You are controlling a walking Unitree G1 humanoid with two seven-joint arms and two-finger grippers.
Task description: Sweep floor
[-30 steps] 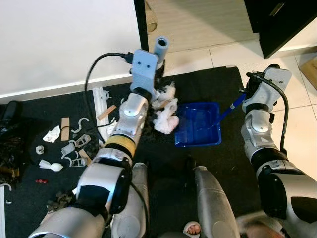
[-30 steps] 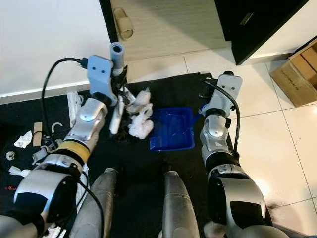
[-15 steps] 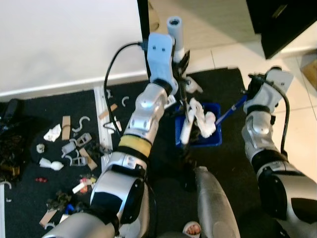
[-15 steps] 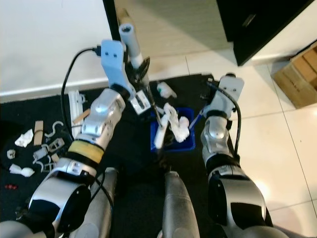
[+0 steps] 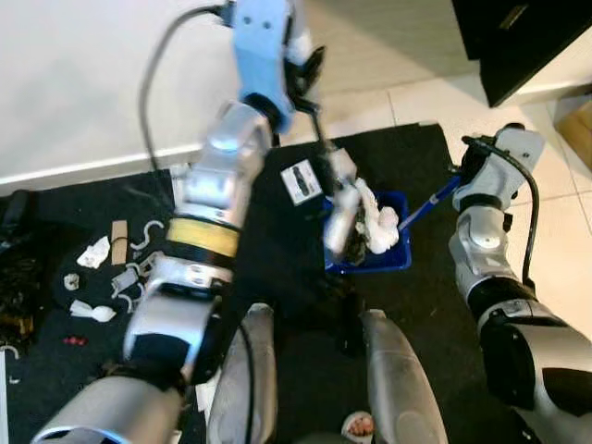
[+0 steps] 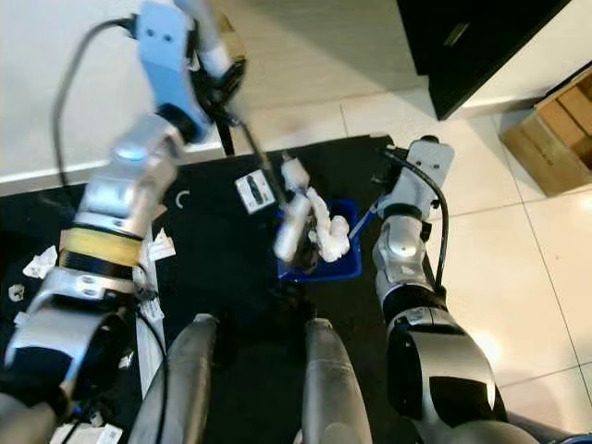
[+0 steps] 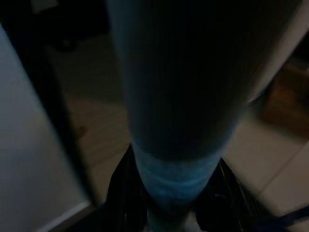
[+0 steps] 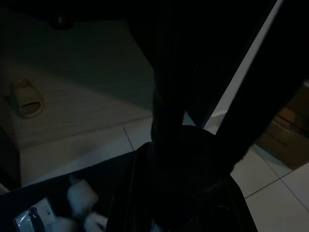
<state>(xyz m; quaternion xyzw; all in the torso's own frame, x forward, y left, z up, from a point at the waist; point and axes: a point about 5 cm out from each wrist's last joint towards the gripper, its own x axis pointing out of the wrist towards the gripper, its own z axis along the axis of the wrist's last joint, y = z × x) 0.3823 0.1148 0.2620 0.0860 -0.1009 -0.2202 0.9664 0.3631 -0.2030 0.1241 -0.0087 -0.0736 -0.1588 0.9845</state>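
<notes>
One black mat (image 5: 277, 268), scattered litter (image 5: 102, 277), beige tiles (image 6: 518, 240)

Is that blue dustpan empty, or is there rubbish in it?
Not empty. The blue dustpan holds crumpled white paper piled inside it.

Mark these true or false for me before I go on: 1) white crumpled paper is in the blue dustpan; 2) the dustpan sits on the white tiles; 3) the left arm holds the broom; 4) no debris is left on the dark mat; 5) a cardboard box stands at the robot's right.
1) True: white crumpled paper lies in the blue dustpan.
2) False: the dustpan rests on the dark mat, not the tiles.
3) True: the left gripper is closed around the broom handle, its head at the dustpan.
4) False: scattered debris lies on the mat at the robot's left.
5) True: a cardboard box stands on the tiles there.
</notes>
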